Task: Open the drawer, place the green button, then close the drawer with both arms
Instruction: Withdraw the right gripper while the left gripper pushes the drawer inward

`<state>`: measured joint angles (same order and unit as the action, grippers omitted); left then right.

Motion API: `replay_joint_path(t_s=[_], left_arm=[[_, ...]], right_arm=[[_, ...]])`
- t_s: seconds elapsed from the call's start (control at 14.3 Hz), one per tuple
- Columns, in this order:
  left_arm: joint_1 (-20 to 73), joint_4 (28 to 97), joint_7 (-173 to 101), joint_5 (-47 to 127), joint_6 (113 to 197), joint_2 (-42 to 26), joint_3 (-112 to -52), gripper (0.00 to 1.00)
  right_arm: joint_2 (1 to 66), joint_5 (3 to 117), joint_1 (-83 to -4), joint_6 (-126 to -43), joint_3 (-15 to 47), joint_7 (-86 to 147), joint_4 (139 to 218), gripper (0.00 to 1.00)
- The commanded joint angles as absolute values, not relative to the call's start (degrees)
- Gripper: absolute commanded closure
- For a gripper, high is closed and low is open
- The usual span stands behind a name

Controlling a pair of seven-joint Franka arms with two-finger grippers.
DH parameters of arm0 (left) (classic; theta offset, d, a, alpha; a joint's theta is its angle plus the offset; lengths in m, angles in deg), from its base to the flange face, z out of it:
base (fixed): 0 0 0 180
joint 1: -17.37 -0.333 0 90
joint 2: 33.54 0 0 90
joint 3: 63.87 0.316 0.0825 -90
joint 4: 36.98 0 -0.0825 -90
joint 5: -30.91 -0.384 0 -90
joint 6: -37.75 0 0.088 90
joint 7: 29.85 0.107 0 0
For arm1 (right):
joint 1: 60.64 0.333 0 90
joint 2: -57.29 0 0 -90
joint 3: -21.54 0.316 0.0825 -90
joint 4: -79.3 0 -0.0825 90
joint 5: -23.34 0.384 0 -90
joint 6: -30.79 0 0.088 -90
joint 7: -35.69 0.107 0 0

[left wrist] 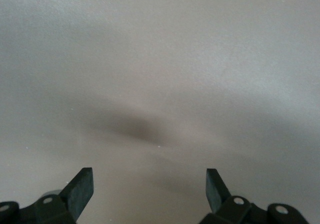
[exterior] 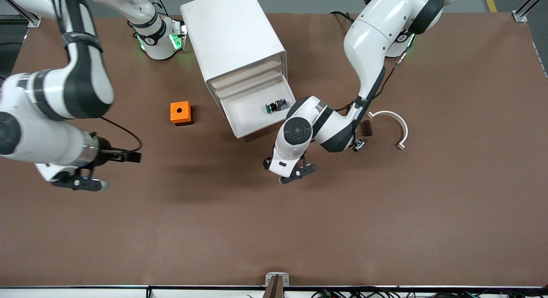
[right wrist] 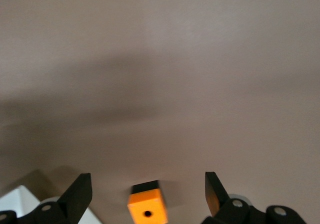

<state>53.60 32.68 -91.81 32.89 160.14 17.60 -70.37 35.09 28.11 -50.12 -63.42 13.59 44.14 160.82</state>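
The white cabinet [exterior: 233,37] stands near the robots' bases. One lower drawer [exterior: 252,126] is pulled out toward the front camera. The green-capped button [exterior: 276,106] lies inside it, near the left arm's end. My left gripper [exterior: 297,174] is open and empty over bare table just in front of the drawer; its wrist view [left wrist: 150,184] shows only table. My right gripper [exterior: 79,183] is open and empty over the table at the right arm's end. In its wrist view [right wrist: 148,184] the orange box [right wrist: 146,208] lies between the fingers, farther off.
The orange box with a hole [exterior: 181,113] sits beside the drawer toward the right arm's end. A white curved piece [exterior: 403,123], a small dark block [exterior: 366,128] and a small black button [exterior: 359,144] lie toward the left arm's end. A white corner [right wrist: 20,201] shows in the right wrist view.
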Motion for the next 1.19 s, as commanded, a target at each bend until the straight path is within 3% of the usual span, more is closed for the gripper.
replay_joint_path(t_s=[0.0, 0.49, 1.12], left_arm=[[54.9, 33.9, -93.1, 31.3, 161.1, 15.9, -69.8, 0.01], [59.0, 37.5, -97.2, 29.4, 161.2, 14.3, -69.9, 0.01], [63.4, 47.4, -99.2, 29.4, 160.9, 8.6, -72.2, 0.01]], right_arm=[[37.9, 25.1, -54.1, -61.8, 15.0, 38.6, 161.7, 0.00], [43.7, 24.8, -57.9, -61.1, 15.0, 30.4, 162.0, 0.00], [44.4, 23.4, -58.4, -59.4, 15.0, 30.7, 161.9, 0.00]])
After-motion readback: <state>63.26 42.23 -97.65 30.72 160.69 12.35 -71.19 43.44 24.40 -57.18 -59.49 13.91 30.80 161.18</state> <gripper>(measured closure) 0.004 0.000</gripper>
